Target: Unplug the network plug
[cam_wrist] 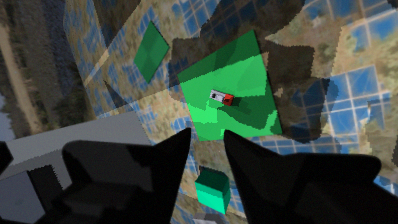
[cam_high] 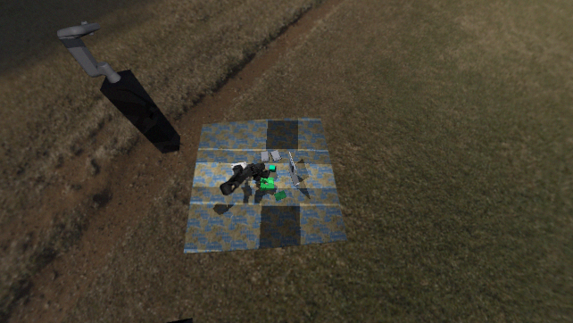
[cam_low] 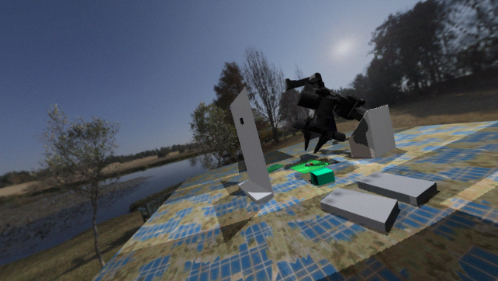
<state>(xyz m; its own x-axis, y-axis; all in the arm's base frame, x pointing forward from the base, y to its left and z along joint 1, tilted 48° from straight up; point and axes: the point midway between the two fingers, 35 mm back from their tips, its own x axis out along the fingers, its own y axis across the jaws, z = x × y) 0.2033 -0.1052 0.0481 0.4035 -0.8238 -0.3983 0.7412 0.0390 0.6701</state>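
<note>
The network plug (cam_wrist: 221,97) (cam_low: 310,164), a small white and red piece, lies inside the bright green marked square (cam_wrist: 200,117) (cam_low: 300,168) (cam_high: 264,186). It is clear of the square's edges. My gripper (cam_wrist: 207,133) (cam_low: 311,150) is partly open, with nothing between its fingertips. It hangs above the square, apart from the plug. The upright grey panel (cam_low: 253,151) (cam_high: 294,169) (cam_wrist: 110,131) stands to one side, and a small dark opening (cam_low: 241,121) shows high on it with no plug visible in it.
A teal block (cam_low: 323,176) (cam_wrist: 213,191) (cam_high: 272,168) stands beside the square, below the fingers in the wrist view. A darker green flat tile (cam_wrist: 151,51) (cam_high: 280,195) lies on its other side. Two grey slabs (cam_low: 358,207) (cam_low: 397,187) and a grey wedge-shaped block (cam_low: 382,132) are on the table.
</note>
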